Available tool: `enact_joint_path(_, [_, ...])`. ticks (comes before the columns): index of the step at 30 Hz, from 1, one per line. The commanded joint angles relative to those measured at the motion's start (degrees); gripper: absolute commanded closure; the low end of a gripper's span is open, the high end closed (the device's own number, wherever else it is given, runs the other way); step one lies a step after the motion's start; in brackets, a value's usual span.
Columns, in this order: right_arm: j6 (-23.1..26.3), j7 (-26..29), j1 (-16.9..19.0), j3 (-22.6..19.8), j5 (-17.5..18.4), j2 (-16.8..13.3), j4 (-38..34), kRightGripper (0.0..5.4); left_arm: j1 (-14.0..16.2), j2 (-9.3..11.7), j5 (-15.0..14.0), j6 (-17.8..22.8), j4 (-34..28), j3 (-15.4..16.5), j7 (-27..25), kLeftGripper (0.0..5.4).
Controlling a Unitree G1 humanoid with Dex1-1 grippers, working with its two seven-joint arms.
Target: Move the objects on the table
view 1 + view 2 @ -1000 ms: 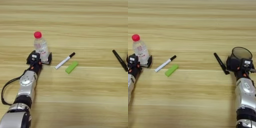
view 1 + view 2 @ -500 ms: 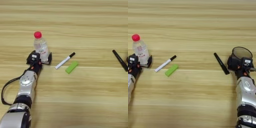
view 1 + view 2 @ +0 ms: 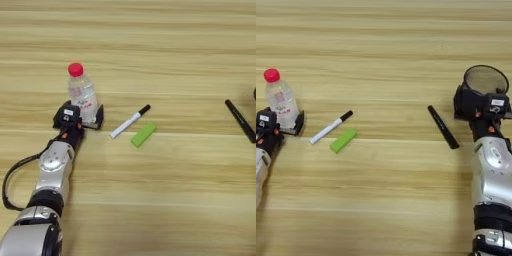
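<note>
Left arm reaches up from the bottom left corner, silver forearm angled slightly right, a black cable looping off its left side. Left gripper [image 3: 80, 116] has its black fingers [image 3: 100, 116] spread wide. Right arm comes up along the right edge, forearm nearly vertical. Right gripper [image 3: 479, 102] sits at its top, black wrist block facing the camera.

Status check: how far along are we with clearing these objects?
Nothing looks finished. In hand: the left claw is around the bottle base, the right claw at the cup. Left untouched: white marker, green block, black stick.
</note>
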Motion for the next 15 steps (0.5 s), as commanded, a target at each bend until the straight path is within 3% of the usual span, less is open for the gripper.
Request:
enact_joint_path(1, [3.0,-0.3,1.1,2.0,-0.4,1.2,-6.4,0.7,0.0,0.1,-0.2,0.2,-0.3,0.0,-0.1,0.0])
enact_joint_path(9, [9.3,1.0,3.1,11.0,-1.8,6.3,-15.0,0.7,0.4,0.2,-0.4,0.3,-1.0,0.1,-0.2,0.0])
enact_joint_path(15, [11.9,1.9,3.5,16.3,-3.7,9.4,-13.3,0.7,1.5,-0.1,-0.6,0.6,-2.8,0.0,-0.5,0.0])
